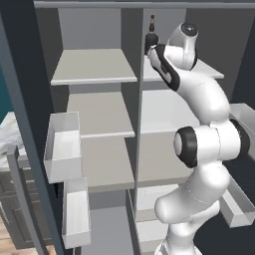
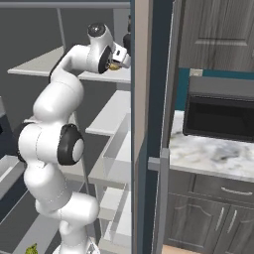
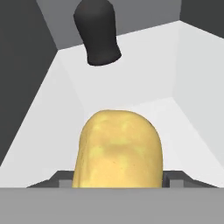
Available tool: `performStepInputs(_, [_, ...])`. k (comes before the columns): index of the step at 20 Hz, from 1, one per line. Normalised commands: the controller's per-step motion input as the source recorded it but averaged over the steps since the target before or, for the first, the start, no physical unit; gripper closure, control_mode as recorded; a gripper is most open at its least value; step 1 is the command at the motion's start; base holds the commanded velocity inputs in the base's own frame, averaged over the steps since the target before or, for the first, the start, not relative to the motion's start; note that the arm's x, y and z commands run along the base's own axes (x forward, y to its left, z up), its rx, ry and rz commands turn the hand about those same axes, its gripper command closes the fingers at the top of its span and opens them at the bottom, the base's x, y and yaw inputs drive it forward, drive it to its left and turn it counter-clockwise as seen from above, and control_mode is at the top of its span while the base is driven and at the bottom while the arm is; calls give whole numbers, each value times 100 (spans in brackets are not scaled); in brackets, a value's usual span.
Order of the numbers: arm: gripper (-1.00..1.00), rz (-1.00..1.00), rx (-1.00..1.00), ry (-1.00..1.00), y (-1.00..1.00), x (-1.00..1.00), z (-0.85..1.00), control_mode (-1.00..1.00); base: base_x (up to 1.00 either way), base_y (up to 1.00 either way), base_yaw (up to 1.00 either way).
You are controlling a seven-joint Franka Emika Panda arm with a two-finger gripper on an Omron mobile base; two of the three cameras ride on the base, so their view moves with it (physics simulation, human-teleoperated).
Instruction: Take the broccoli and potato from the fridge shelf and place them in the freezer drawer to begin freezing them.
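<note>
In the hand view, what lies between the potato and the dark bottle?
Nothing: in the hand view, bare white shelf floor separates the potato from the dark bottle behind it.

One potato (image 3: 118, 148) is counted, golden-yellow and rounded, seen close in the hand view. One dark bottle (image 3: 97, 31) is counted beyond it on the same white shelf (image 3: 131, 87); the bottle is also seen far up in the left base view. One yellow-green broccoli sprig (image 2: 31, 249) is counted, low at the near left of the right base view. Two pale translucent door bins (image 1: 63, 147) are counted on the left door and two more (image 1: 238, 201) on the right. One microwave (image 2: 218, 116) is counted at the right.
</note>
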Motion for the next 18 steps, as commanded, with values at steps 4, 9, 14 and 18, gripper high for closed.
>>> performStepInputs(4, [100, 3, 0, -3, 26, -98, 3, -100, 0, 0, 0])
performStepInputs(9, [100, 0, -1, -11, 0, -100, 20, -100, 0, 0, 0])
performStepInputs(14, [100, 0, -1, -5, 0, -100, 21, -100, 0, 0, 0])
performStepInputs(18, [100, -1, 0, 0, 2, -100, -1, -100, 0, 0, 0])
